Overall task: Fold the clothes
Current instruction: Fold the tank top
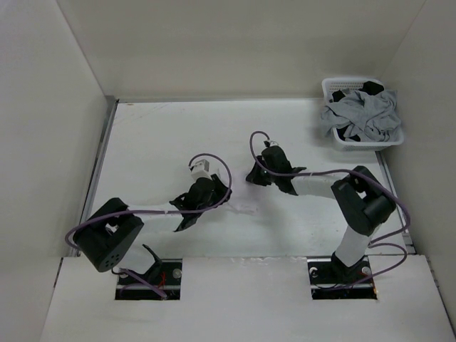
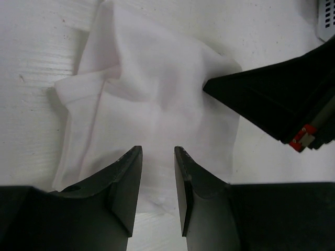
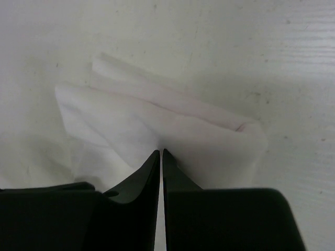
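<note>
White table [image 1: 157,135], white walls [image 1: 214,43]; T-shirt [image 2: 157,94] mid-table, basket [image 1: 363,145] far-right.

black arms [image 1: 360,206], white forearm links [image 1: 313,187], purple cables [image 1: 320,173], black wedge tool fingers [image 2: 123,183].

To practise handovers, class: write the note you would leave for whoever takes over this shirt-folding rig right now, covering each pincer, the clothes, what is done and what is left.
Left pincer: open, above the white T-shirt, holding nothing.
Right pincer: shut, tips at the shirt's edge; whether cloth is pinched cannot be told.
T-shirt: on the table between the arms, folded into a small layered bundle with uneven edges.
Done: several folds are in.
Left: probably square up the bundle, then let go.
Grey garments lie in the white basket, far right.
</note>
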### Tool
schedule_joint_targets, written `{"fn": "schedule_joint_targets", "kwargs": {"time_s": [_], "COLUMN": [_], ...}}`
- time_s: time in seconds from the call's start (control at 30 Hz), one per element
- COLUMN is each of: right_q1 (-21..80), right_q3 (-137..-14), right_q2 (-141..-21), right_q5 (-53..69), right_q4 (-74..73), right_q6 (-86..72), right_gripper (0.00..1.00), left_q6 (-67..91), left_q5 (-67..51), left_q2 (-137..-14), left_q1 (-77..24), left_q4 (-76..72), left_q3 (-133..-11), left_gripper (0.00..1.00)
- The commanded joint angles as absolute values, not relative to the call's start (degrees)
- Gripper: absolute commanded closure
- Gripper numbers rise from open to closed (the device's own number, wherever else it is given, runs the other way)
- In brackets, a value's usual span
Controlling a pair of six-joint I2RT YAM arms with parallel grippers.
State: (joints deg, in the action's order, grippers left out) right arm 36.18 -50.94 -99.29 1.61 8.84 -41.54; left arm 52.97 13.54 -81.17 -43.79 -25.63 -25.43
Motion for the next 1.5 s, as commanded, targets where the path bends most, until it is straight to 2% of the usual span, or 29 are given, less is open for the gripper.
{"fn": "schedule_joint_targets", "kwargs": {"time_s": [0.0,0.3,0.5,0.57,0.6,0.73,0.8,0.97,1.17,1.47], "right_q1": [33.6,29.9,29.0,29.0,29.4,33.2,34.8,37.3,38.4,40.2], "right_q3": [-52.7,-52.0,-46.1,-42.6,-40.9,-34.5,-32.3,-27.9,-23.8,-20.7], "right_q2": [-102.4,-105.6,-96.4,-91.9,-90.1,-86.1,-84.8,-84.8,-87.5,-88.2], "right_q5": [3.6,7.3,10.5,10.0,9.7,8.7,8.3,6.8,5.8,4.6], "right_q4": [15.7,22.7,26.1,26.2,26.2,26.7,26.8,30.4,35.0,37.2], "right_q6": [-43.2,-46.2,-47.4,-47.2,-47.3,-47.9,-48.1,-50.1,-52.7,-54.4], "right_gripper": [0.91,0.88,0.70,0.67,0.67,0.87,0.90,0.91,0.91,0.88], "left_q6": [54.0,55.8,55.9,55.5,55.1,53.8,53.4,53.9,54.1,53.6], "left_q5": [14.9,15.1,15.3,15.5,15.4,14.3,13.1,7.9,5.5,4.0], "left_q2": [-80.9,-78.7,-70.2,-68.5,-68.4,-73.6,-78.2,-90.2,-101.9,-100.5], "left_q1": [-43.5,-42.8,-43.9,-44.1,-44.0,-42.7,-41.7,-37.8,-31.1,-26.6], "left_q4": [-31.2,-30.9,-25.2,-22.9,-22.3,-22.9,-24.8,-31.9,-35.9,-40.4], "left_q3": [-22.7,-18.0,-19.6,-21.9,-23.2,-30.0,-33.5,-39.3,-42.7,-40.8], "left_gripper": [0.71,0.71,0.71,0.71,0.71,0.71,0.72,0.78,0.79,0.78]}}
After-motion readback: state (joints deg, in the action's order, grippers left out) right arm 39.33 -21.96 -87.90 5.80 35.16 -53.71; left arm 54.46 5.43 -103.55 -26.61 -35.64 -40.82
